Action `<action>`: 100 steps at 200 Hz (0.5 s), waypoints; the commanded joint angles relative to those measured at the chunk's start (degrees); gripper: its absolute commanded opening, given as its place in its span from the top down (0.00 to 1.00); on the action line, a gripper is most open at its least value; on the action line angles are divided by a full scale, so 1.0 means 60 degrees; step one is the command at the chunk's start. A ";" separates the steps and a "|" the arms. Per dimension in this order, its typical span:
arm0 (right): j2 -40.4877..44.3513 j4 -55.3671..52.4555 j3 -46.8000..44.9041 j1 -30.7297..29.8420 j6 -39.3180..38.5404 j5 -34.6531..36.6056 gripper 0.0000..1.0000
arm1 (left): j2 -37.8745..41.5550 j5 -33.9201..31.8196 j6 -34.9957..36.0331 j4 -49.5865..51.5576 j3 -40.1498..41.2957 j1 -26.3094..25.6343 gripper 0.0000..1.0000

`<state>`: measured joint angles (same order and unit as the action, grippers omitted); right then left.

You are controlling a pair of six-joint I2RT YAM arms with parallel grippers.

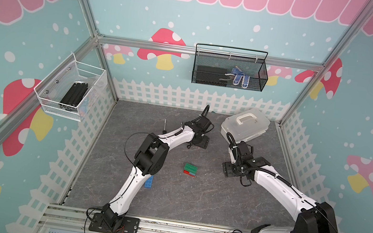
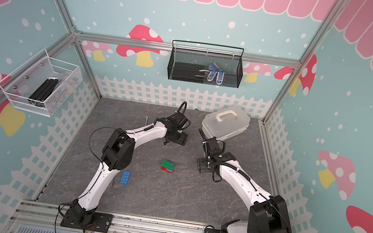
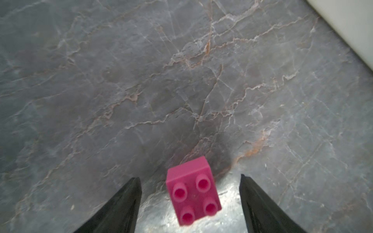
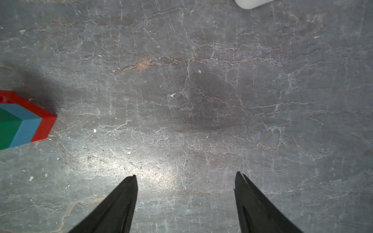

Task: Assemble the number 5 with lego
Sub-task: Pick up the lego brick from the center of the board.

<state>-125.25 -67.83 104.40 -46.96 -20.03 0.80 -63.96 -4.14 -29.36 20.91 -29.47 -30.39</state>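
Observation:
A short pink lego brick [image 3: 193, 195] lies studs-up on the grey floor. My left gripper [image 3: 190, 177] hangs open over it, a finger on each side and neither touching; in both top views the left wrist hides this brick. A stack of lego [image 1: 190, 170] [image 2: 168, 166], a red brick under a blue one with a green one on top, stands mid-floor. Its corner [image 4: 20, 121] shows in the right wrist view. My right gripper [image 4: 186, 174] is open over bare floor, well clear of the stack. A long blue brick [image 1: 149, 182] [image 2: 125, 177] lies beside the left forearm.
A white lidded box with a handle [image 1: 244, 127] [image 2: 226, 120] sits at the back right, close to both wrists. A screwdriver [image 1: 165, 126] lies behind the left arm. A black mesh basket [image 1: 230, 68] and a white one [image 1: 71, 90] hang on the walls.

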 commanded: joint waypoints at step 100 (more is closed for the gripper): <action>0.0470 0.0733 -0.0335 -0.0069 0.0354 0.0256 0.29 | 0.0237 -0.0121 -0.0085 0.0099 -0.0017 0.0056 0.09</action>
<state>-124.36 -63.31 100.95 -46.98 -18.50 0.82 -63.29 -4.12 -29.36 20.99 -29.47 -30.39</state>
